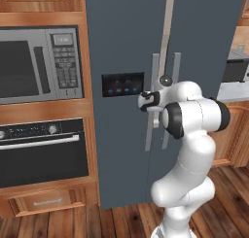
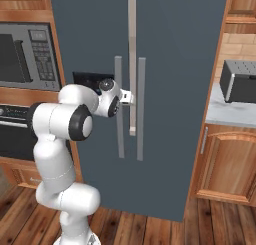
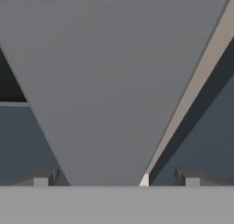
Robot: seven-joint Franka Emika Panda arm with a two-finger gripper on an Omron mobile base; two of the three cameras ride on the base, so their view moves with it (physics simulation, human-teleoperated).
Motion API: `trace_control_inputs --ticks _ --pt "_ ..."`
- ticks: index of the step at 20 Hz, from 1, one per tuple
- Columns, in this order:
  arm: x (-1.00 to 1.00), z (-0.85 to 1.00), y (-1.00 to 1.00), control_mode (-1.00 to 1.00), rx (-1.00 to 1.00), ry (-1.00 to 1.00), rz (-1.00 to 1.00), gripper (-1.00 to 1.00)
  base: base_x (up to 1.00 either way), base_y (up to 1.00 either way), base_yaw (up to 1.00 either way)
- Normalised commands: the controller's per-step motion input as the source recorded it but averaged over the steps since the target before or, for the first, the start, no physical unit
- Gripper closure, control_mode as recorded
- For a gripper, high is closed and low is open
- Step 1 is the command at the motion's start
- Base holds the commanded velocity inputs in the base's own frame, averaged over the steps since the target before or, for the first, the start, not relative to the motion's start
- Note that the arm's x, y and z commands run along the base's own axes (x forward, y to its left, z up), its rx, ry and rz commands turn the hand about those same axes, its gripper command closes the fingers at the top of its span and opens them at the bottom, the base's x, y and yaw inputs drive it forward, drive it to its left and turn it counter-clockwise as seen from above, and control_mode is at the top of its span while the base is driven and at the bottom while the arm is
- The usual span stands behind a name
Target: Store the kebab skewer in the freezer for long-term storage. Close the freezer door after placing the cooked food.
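White arm with dark joints is the nearest thing from where I'm standing, folded up in front of the tall slate-blue side-by-side fridge. Its two-finger gripper (image 2: pixel 131 98) is pushed right up to the long grey vertical bar handle (image 2: pixel 118 106) of the freezer door (image 1: pixel 121 47), the narrow left-hand door with the black dispenser panel (image 1: pixel 122 84). The jaws are spread wide, nothing between them as far as I can tell, and in the hand view the two small dark fingertips (image 3: pixel 41 181) sit on either side of a broad grey bar that takes up the middle.

So the relation that matters: the handle runs straight up and down, and the gripper comes at it head-on from the room side, about level with the dispenser panel. The bar looks to be just in front of the open jaws, maybe already between them, can't say if it's touching. My guess is the next move is to clamp onto that bar and swing the door out toward the left.

Freezer door is shut flush right now, same as the plain slate-blue door (image 2: pixel 185 64) to the handle's right. The kebab skewer, no idea where it is.

Further left of the handle there's the steel microwave (image 1: pixel 39 64) with the black built-in oven (image 1: pixel 44 152) under it.
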Motion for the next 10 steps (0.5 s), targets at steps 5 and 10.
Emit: trace_control_inputs --ticks 5,10 --pt "0.58 0.0 0.0 -1.0 0.0 0.0 0.0 -1.0 0.0 0.0 0.0" --pt "0.64 0.0 0.0 -1.0 0.0 0.0 0.0 -1.0 0.0 0.0 0.0"
